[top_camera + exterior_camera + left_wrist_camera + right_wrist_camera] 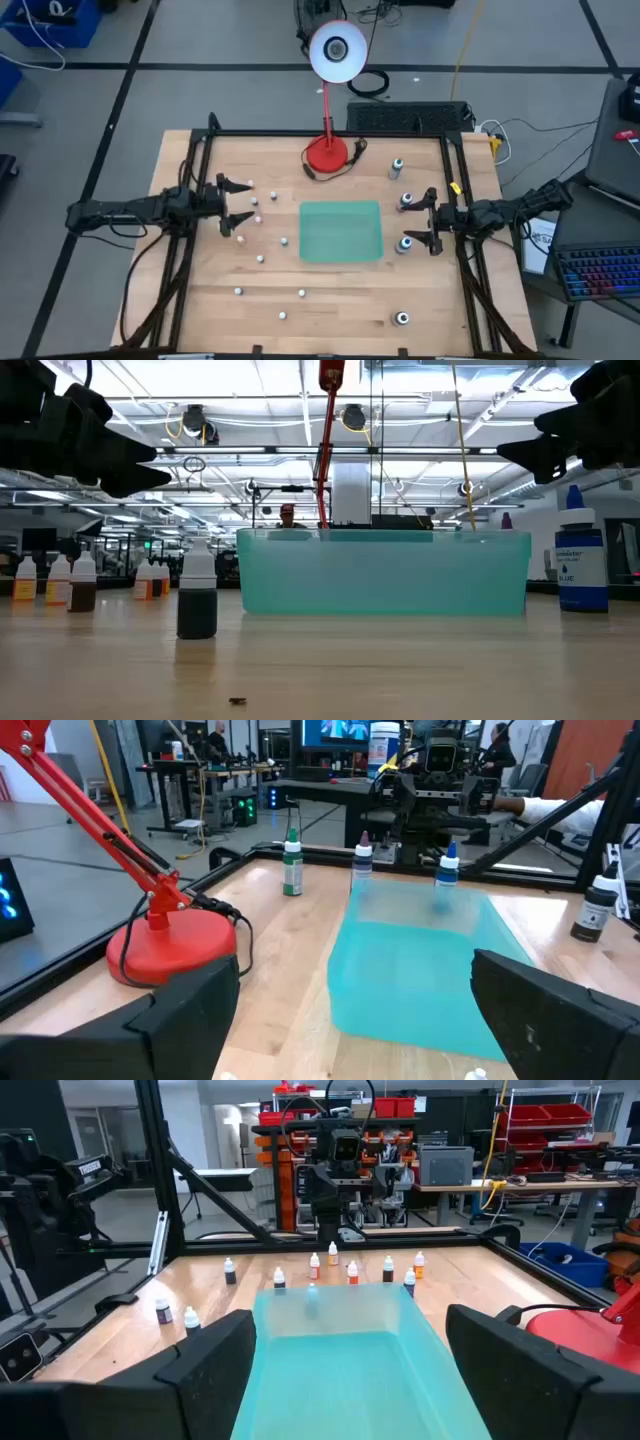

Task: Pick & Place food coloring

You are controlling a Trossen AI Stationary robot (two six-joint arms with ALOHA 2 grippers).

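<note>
Teal bin (341, 232) looks flat from above, walled in low view, food coloring (259, 258) scattered, left end effector (237, 204) and right end effector (420, 222) both spread apart.

Left hand (238, 204) and right hand (419, 221) both hover with fingers spread, facing each other

The tabletop (330, 290) is pale wood with a smooth, lightly grained finish. The teal bin (385, 570) looks like translucent frosted plastic. The lamp base (170, 945) is glossy red. The food coloring bottles (350, 1270) seem to be smooth plastic. Both arms appear matt black.
</note>
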